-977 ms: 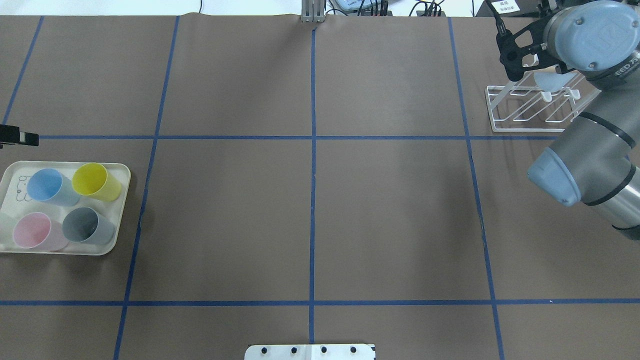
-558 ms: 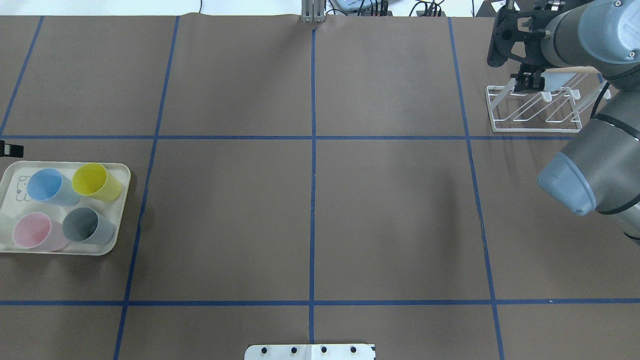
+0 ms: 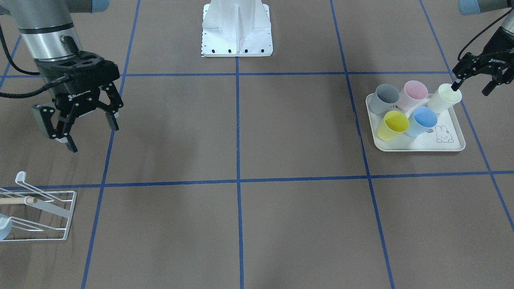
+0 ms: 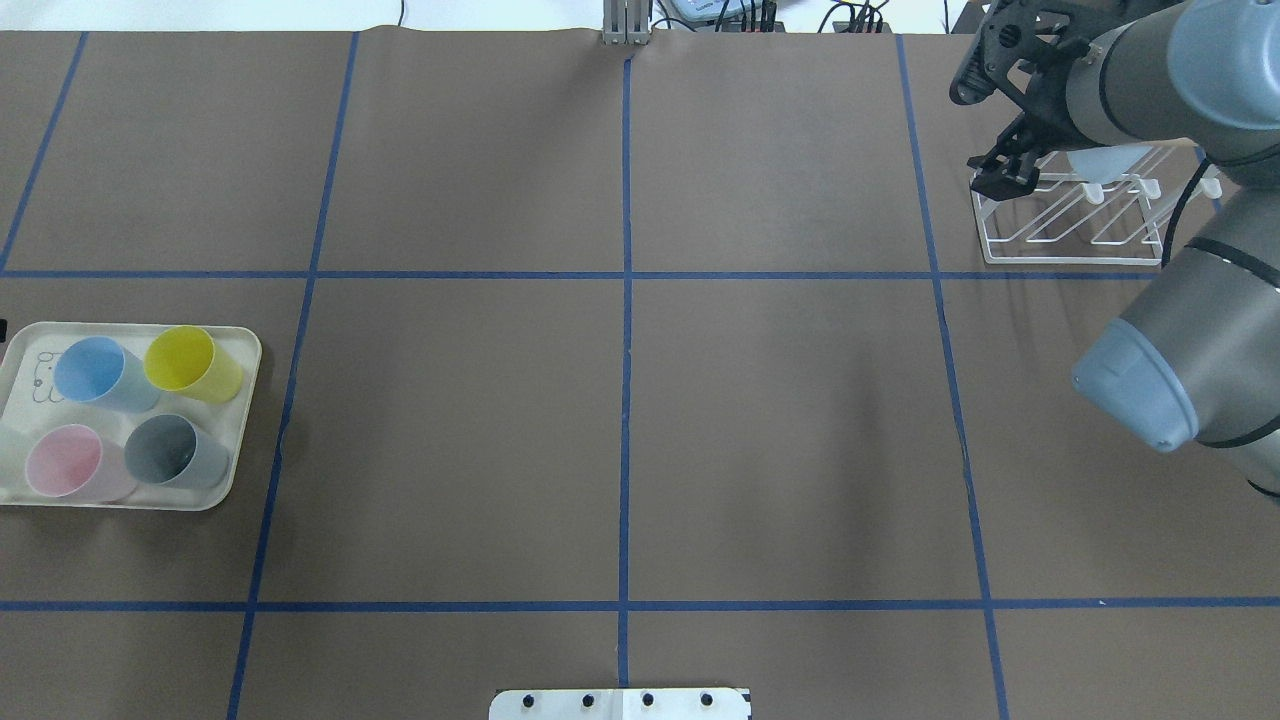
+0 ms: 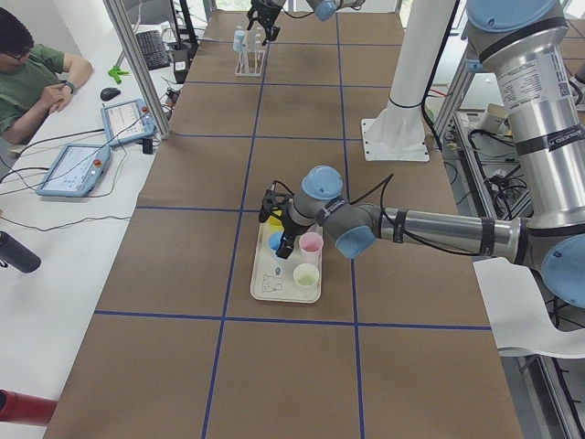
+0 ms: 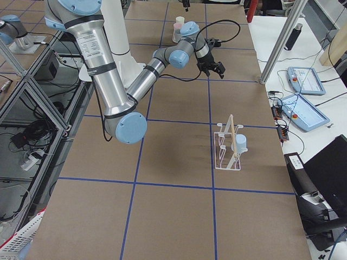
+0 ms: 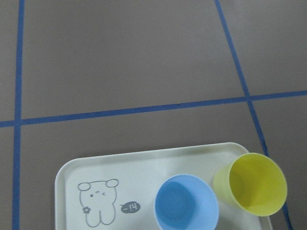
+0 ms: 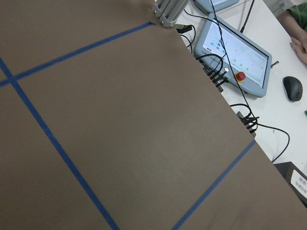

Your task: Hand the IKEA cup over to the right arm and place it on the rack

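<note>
- Over the tray's [image 3: 455, 147] corner nearest the robot on its left side, the left gripper [image 3: 470, 89] hangs with its jaws spread and nothing between them.
- Both fingertips are well above the rim of the pale cup [image 3: 443, 100].
- That pale cup stands upright in the same corner, mouth up, so its long axis runs straight up from the tray. It lies below the jaws and a little toward the worktop's left end.
- The pink cup [image 3: 414, 93] stands just beside it, and the blue cup [image 3: 421, 119] is near on the side away from the robot. The open side is the one toward the worktop's left end.
- The tray is at the worktop's left end, so the left arm is much the nearer one.
- The right gripper [image 3: 93, 137] is well apart, toward the worktop's right end. Its jaws are wide and empty.
- The rack [image 4: 1065, 225] stands by the worktop's far right corner. A light-blue cup [image 6: 240, 143] already hangs on it, mouth down.
- My judgement: the coming move is a small shift of the left jaws toward the worktop's left end and down, to straddle the pale cup's wall clear of the pink cup.
</note>
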Controlling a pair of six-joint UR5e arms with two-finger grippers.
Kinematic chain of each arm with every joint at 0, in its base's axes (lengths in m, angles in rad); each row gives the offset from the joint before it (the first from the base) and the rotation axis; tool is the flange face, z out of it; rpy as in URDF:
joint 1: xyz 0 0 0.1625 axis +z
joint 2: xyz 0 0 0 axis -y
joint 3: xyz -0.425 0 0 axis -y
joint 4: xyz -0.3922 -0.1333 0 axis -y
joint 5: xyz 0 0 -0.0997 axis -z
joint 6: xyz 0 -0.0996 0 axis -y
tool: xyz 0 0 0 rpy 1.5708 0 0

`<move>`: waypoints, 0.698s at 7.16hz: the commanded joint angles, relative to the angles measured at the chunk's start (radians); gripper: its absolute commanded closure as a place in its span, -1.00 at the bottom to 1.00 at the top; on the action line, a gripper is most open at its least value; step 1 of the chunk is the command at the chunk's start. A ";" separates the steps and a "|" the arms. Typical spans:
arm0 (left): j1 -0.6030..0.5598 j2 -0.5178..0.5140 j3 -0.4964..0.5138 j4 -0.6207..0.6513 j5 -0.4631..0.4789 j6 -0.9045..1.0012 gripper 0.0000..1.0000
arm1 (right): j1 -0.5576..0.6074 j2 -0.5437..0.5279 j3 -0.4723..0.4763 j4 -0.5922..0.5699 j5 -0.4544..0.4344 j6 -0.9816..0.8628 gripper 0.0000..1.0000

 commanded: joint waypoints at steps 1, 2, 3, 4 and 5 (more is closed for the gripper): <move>0.002 0.012 0.113 -0.093 0.028 0.032 -1.00 | -0.074 0.062 -0.001 -0.037 0.027 0.151 -0.99; 0.004 0.015 0.191 -0.192 0.028 0.030 -1.00 | -0.085 0.096 0.006 -0.142 0.037 0.151 -0.99; 0.007 0.016 0.239 -0.249 0.027 0.024 -1.00 | -0.098 0.125 0.008 -0.184 0.037 0.163 -0.99; 0.007 0.021 0.245 -0.251 0.025 0.018 -1.00 | -0.108 0.127 0.009 -0.185 0.037 0.177 -0.99; 0.010 0.033 0.246 -0.253 0.014 0.016 -1.00 | -0.111 0.127 0.009 -0.183 0.037 0.177 -0.99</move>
